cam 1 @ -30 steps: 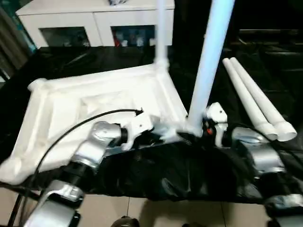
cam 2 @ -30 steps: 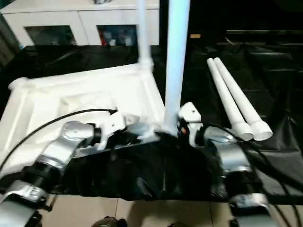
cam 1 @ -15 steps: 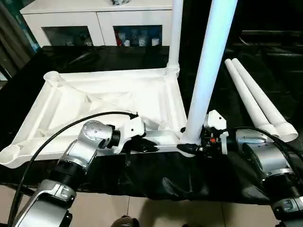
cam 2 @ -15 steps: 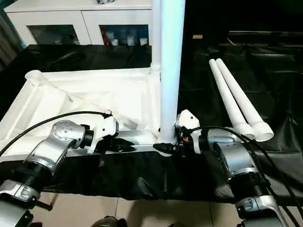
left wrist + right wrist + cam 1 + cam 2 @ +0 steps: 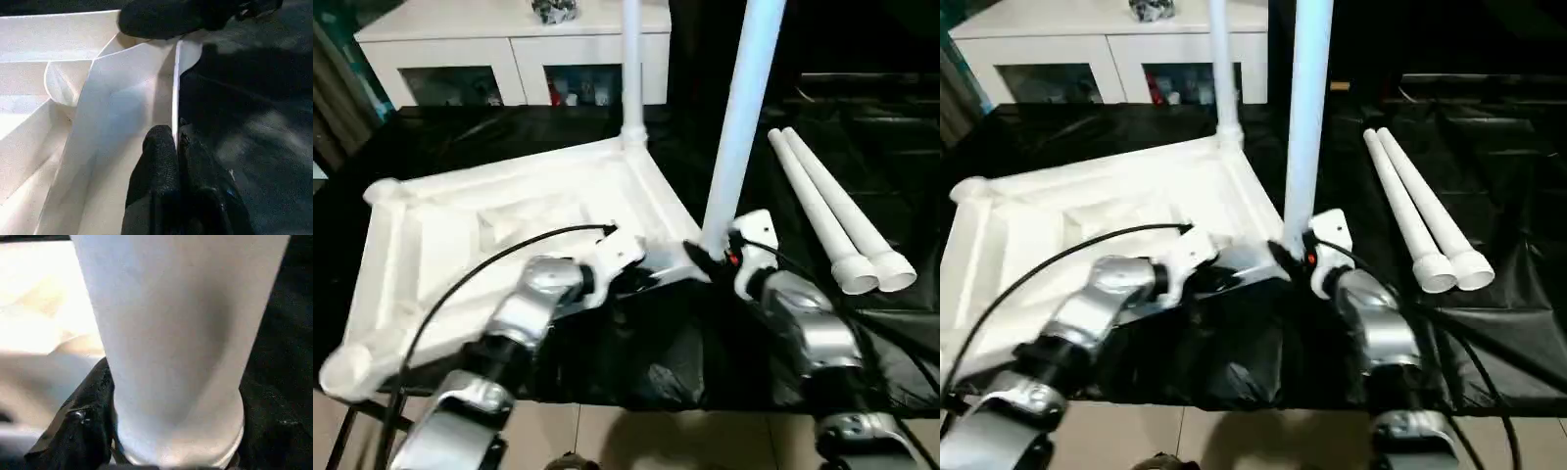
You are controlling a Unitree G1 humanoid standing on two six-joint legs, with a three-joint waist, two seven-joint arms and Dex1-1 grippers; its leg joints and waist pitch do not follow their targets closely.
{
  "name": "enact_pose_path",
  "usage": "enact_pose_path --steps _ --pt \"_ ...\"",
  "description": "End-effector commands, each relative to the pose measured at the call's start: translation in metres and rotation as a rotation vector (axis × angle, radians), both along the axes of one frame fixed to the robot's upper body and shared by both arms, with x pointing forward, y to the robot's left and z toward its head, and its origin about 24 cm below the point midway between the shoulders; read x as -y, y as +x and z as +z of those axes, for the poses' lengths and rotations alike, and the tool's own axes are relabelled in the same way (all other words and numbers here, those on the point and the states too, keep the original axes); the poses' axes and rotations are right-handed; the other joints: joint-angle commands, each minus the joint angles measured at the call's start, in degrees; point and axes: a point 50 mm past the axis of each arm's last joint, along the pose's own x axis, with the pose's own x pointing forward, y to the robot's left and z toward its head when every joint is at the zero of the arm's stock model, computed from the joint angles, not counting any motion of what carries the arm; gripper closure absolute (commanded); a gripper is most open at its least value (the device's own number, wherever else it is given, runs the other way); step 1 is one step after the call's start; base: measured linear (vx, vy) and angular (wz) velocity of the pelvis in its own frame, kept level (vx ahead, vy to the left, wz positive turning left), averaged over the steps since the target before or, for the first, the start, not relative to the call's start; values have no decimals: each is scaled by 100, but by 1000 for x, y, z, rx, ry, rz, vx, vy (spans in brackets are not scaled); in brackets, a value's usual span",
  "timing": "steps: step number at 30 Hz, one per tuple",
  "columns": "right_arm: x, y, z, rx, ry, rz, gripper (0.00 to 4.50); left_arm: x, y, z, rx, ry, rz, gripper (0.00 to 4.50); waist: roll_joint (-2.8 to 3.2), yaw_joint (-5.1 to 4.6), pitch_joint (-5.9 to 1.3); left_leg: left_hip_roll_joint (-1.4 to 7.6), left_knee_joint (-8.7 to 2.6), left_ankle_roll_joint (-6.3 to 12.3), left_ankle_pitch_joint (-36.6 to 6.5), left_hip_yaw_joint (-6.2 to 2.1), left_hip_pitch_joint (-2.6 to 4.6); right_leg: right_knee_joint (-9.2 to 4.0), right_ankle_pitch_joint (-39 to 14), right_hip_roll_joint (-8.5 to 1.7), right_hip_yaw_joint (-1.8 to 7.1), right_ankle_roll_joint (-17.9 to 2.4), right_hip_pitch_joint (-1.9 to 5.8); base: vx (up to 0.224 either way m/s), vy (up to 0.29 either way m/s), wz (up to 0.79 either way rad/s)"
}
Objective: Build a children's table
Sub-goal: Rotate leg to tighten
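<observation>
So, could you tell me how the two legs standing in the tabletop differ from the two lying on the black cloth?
The standing legs are upright, seated in corner sockets of the tabletop; the loose legs lie flat, side by side, apart from it. The right gripper is at the near standing leg's base; nothing touches the loose pair. All four are white tubes.

Two upright legs (image 5: 741, 117) block frame centre; two loose legs (image 5: 827, 211) lie right; bare black cloth (image 5: 480, 132) upper left.
</observation>
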Motion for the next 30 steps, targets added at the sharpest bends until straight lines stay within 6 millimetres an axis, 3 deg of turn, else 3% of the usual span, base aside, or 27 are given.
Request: enact_pose_path --steps 1,2,7,11,16,19,20,21,23,30 --pt "-67 -18 -21 -98 56 196 174 38 -1 9 42 -50 -12 450 -58 -21 -240 469 -508 0 -1804 -283 79 -631 -2332 -605 410 -833 118 0 0 0" --pt "-67 -17 -19 -93 71 190 119 38 -2 10 43 -53 -16 450 -60 -26 -244 472 -507 37 -1792 -275 78 -634 -2227 -602 413 -842 120 0 0 0" --pt "-57 -11 -9 -37 45 228 82 32 -5 12 50 -64 -80 450 -56 -44 -262 488 -521 145 -1647 -270 36 -588 -1734 -598 404 -973 158 0 0 0" --pt "-45 -13 -4 0 10 354 82 21 -9 12 40 -69 -136 450 -76 -44 -282 481 -490 285 -1411 -251 3 -558 -1454 -607 407 -1052 190 0 0 0" --pt "-31 -24 -1 -3 -9 581 82 3 -12 11 27 -49 -203 450 -92 -25 -311 463 -415 683 -781 -216 -49 -471 -682 -583 372 -1233 228 0 0 0" --pt "-22 -30 2 -9 -37 712 82 -7 -13 11 12 -37 -240 450 -96 8 -323 467 -386 825 -719 -200 -41 -458 -574 -557 342 -1271 227 0 0 0" --pt "-19 -33 3 -21 -41 764 82 -11 -14 11 1 -33 -260 450 -123 1 -312 467 -388 852 -702 -197 -57 -452 -557 -549 341 -1272 230 0 0 0" --pt "-15 -35 5 -36 -42 823 82 -16 -15 12 -11 -26 -283 450 -99 12 -317 479 -388 875 -699 -199 -44 -442 -561 -548 336 -1303 218 0 0 0" --pt "-10 -39 8 -59 -41 908 82 -23 -16 13 -27 -17 -312 450 -113 21 -309 496 -393 891 -749 -200 -36 -448 -665 -553 334 -1326 210 0 0 0" --pt "-6 -44 11 -93 -70 1040 96 -33 -16 15 -47 7 -360 450 -122 109 -290 531 -419 730 -867 -200 -3 -448 -858 -567 364 -1366 178 0 0 0"
